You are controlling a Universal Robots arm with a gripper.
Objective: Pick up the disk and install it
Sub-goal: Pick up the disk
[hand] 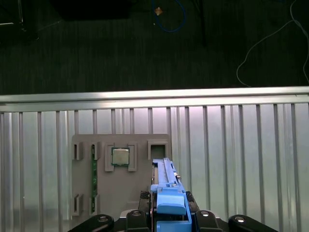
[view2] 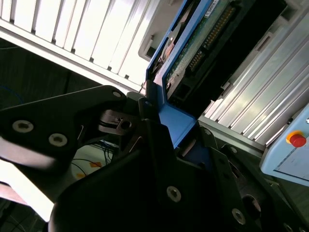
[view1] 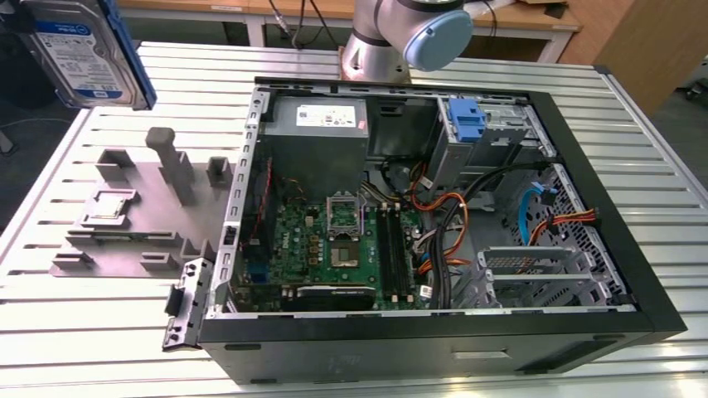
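The disk [view1: 83,50], silver-grey with a blue-and-white label and blue rails, hangs high in the air at the exterior view's upper left, above the slatted table and off to the side of the open computer case [view1: 619,249]. In the second wrist view my gripper [view2: 159,116] is shut on the disk's blue rail, and the disk [view2: 193,43] shows its green circuit board side. In the first wrist view the disk [hand: 166,186] stands edge-on between the black fingers [hand: 140,215], over the grey fixture plate [hand: 140,193].
The grey fixture plate [view1: 210,211] with upright posts lies on the table beside the case and carries a small chip [hand: 120,156]. Inside the case are the motherboard [view1: 332,245], cables, the power supply [view1: 318,120] and a blue latch [view1: 469,124] at the drive bay. The arm's base [view1: 382,37] stands behind the case.
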